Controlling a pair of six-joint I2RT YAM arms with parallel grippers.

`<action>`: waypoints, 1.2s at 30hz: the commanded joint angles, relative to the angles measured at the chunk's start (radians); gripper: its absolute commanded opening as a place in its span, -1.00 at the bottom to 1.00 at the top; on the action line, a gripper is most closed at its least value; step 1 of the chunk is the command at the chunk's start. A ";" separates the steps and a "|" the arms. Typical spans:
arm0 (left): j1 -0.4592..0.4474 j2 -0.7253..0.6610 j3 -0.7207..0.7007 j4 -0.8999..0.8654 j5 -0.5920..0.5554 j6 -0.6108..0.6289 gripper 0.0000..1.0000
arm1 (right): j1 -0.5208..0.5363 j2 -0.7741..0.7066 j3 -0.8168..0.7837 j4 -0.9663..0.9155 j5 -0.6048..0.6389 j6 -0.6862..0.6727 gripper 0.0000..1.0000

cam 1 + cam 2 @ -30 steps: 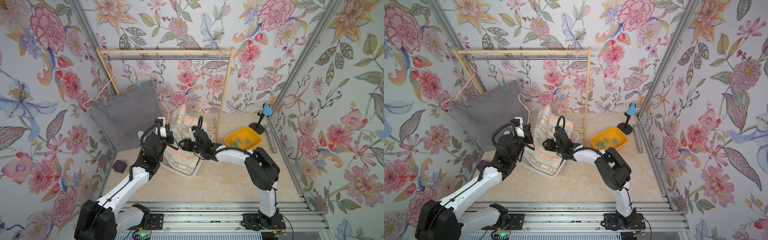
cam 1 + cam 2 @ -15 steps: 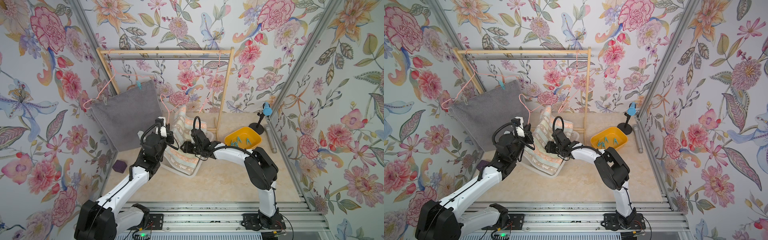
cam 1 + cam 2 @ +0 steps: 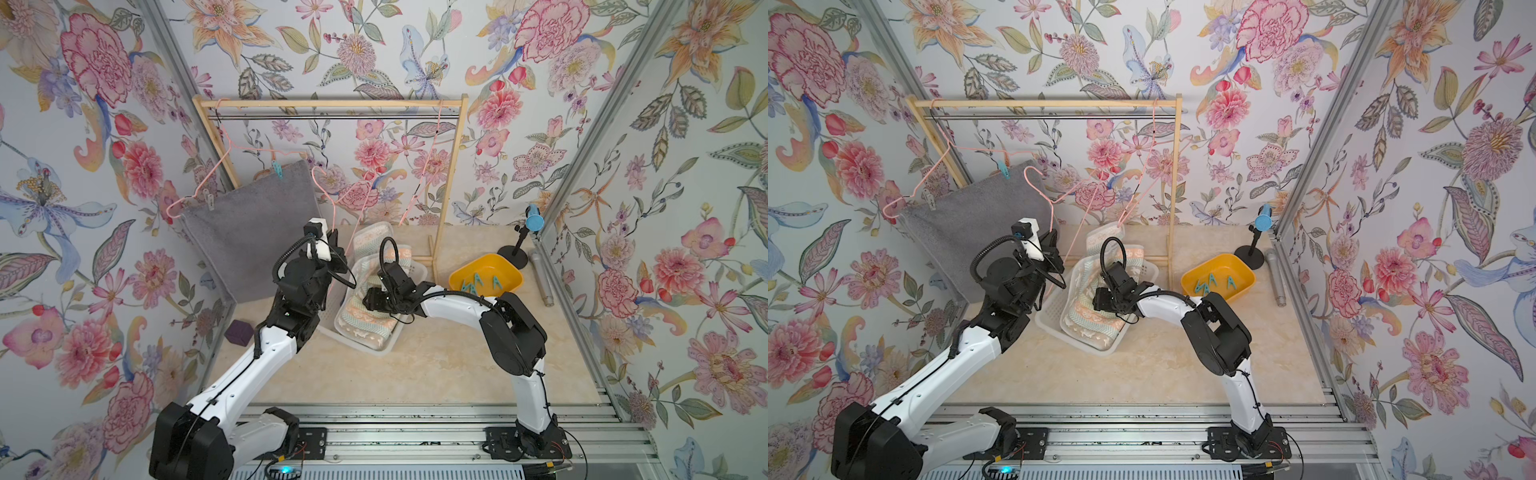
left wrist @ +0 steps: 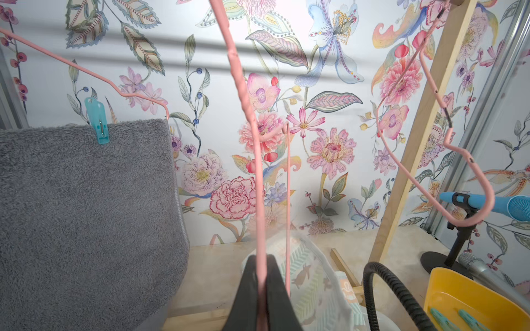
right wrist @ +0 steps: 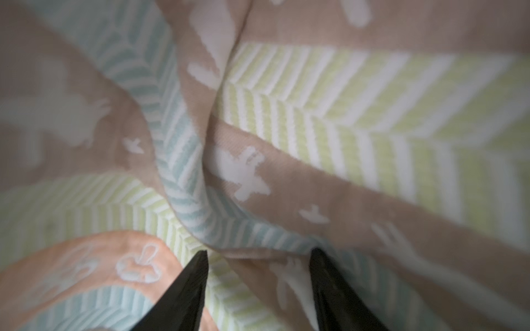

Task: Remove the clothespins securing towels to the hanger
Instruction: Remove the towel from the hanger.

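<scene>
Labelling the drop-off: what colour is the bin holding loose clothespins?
The bin is yellow, shown best in both top views.

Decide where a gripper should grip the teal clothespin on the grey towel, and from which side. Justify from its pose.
Pinch the free upper ends of the teal clothespin, coming from above. It stands upright, its lower end biting the top edge of the grey towel, so only the handles stick clear. Squeezing them front to back should open it.

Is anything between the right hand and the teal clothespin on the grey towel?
Yes. The left hand, shut on the pink hanger, and the left arm stand between the right hand, open over the striped towel, and that clothespin on the grey towel.
</scene>
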 commanded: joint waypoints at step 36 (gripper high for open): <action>-0.014 -0.042 -0.060 -0.004 -0.048 0.024 -1.00 | -0.012 -0.501 -0.371 0.055 0.275 -0.112 0.32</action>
